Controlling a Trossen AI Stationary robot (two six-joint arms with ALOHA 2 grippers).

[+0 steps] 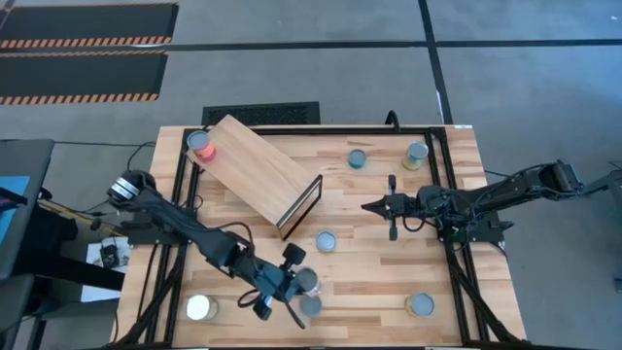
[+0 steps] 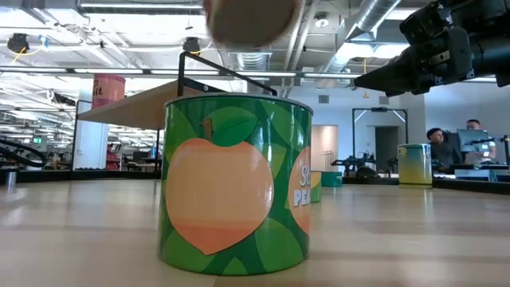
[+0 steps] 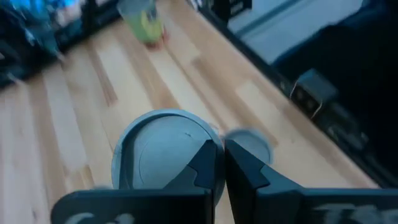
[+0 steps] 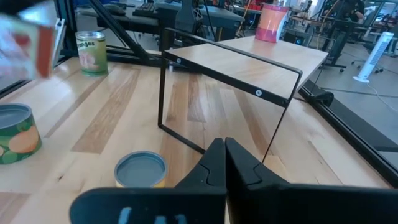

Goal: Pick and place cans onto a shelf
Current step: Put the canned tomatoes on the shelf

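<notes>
The shelf [image 1: 255, 170] stands at the table's far left, a red-pink can [image 1: 200, 145] on its far end and a dark-edged end panel [image 4: 217, 106] at its near end. My left gripper [image 1: 294, 282] is near the front edge, fingers closed at a silver-lidded can [image 3: 155, 152]. In the low view that can [image 2: 251, 20] shows blurred, up in the air above a green peach can [image 2: 235, 183]. My right gripper [image 1: 372, 206] is shut and empty above the table's middle right, pointing toward the shelf. My left gripper has its closed fingers [image 3: 208, 165] at the edge of the can's lid [image 3: 205, 140], coming from the table's left and slanting down. The fingertips hide the place of contact. The can is clear of the table, its lid toward the wrist camera.
Other cans stand on the table: two at the far right [image 1: 358, 157] [image 1: 416, 154], one in the middle [image 1: 326, 241], one at the near right [image 1: 420, 305], a white-lidded one at the near left [image 1: 199, 307]. People sit in the room beyond [image 2: 446, 147].
</notes>
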